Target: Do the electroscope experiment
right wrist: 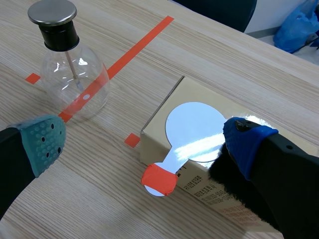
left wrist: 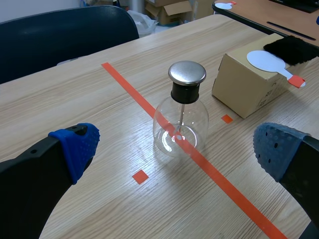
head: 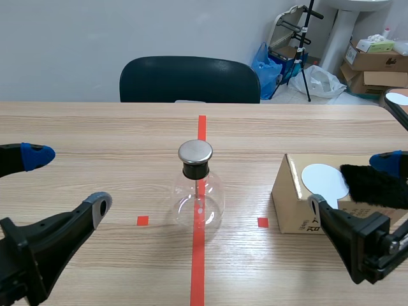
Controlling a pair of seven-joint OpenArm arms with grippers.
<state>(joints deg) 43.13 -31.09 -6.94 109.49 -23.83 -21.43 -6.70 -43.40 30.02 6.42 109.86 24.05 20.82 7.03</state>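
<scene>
The left gripper [head: 67,182] hangs well above the table [head: 95,127] with its fingers spread wide and nothing between them. Its own wrist view puts the electroscope flask [left wrist: 180,130] straight ahead of the gap, standing upright on the red tape line. That view and the right wrist view show a thin rod [right wrist: 75,69] running down from the black stopper inside the glass, which the scene view barely shows. A flat metal cap [head: 195,151] tops the stopper. The right gripper [right wrist: 144,139] is also open, with its fingers well apart. The near corner of a cardboard box [right wrist: 172,94] sits between them, and the flask stands ahead of the grey-green pad. Both wrist views show that a white disc paddle [right wrist: 194,132] lies flat on the box with its red-taped handle [right wrist: 158,178] sticking out past the box edge. The blue-padded finger is over the disc's rim, but I cannot tell whether it touches. The left wrist view shows a piece of black fur [left wrist: 291,47] on the box top, just beside the disc. In the right wrist view the fur is mostly hidden under that finger. All three views show a dark chair [head: 189,80] beyond the table's far edge.
</scene>
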